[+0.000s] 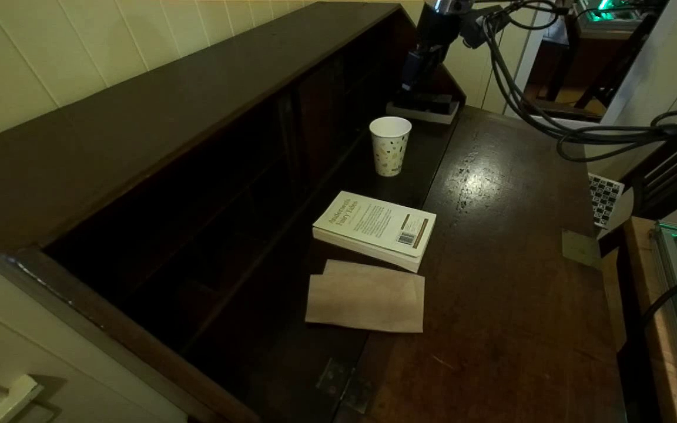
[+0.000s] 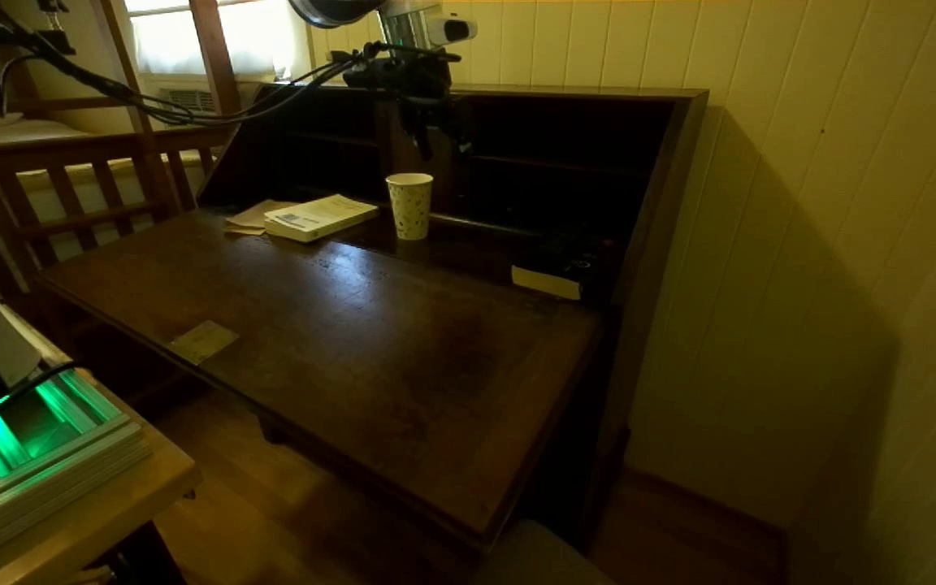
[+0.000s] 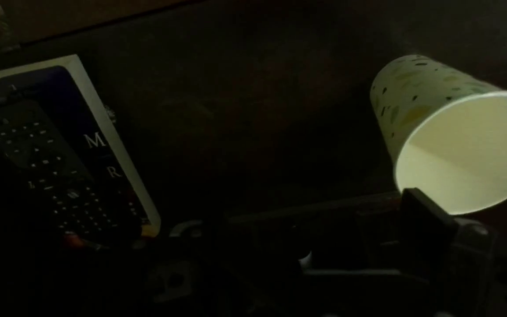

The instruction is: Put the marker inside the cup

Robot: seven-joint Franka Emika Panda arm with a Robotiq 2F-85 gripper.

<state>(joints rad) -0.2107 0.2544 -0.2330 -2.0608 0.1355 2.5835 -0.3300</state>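
Note:
The cup (image 1: pixel 389 154) is white paper with small coloured flecks. It stands upright on the desk in both exterior views, also here (image 2: pixel 411 210). In the wrist view the cup (image 3: pixel 469 149) is at the right with its mouth towards the camera, and its visible inside is bare. My gripper (image 1: pixel 407 85) hangs above the desk beyond the cup. In an exterior view its fingers (image 2: pixel 445 146) are apart, above the cup's rim height. In the wrist view the fingers (image 3: pixel 308 215) stand wide apart, very dark, with nothing clearly held. I cannot make out the marker anywhere.
A dark book (image 3: pixel 66 92) bears a black remote (image 3: pixel 38 158) near the desk's end. A white book (image 1: pixel 376 229) and brown folded napkins (image 1: pixel 368 299) lie on the cup's other side. Dark shelves (image 2: pixel 574 162) rise behind. Cables (image 1: pixel 515 88) hang from the arm.

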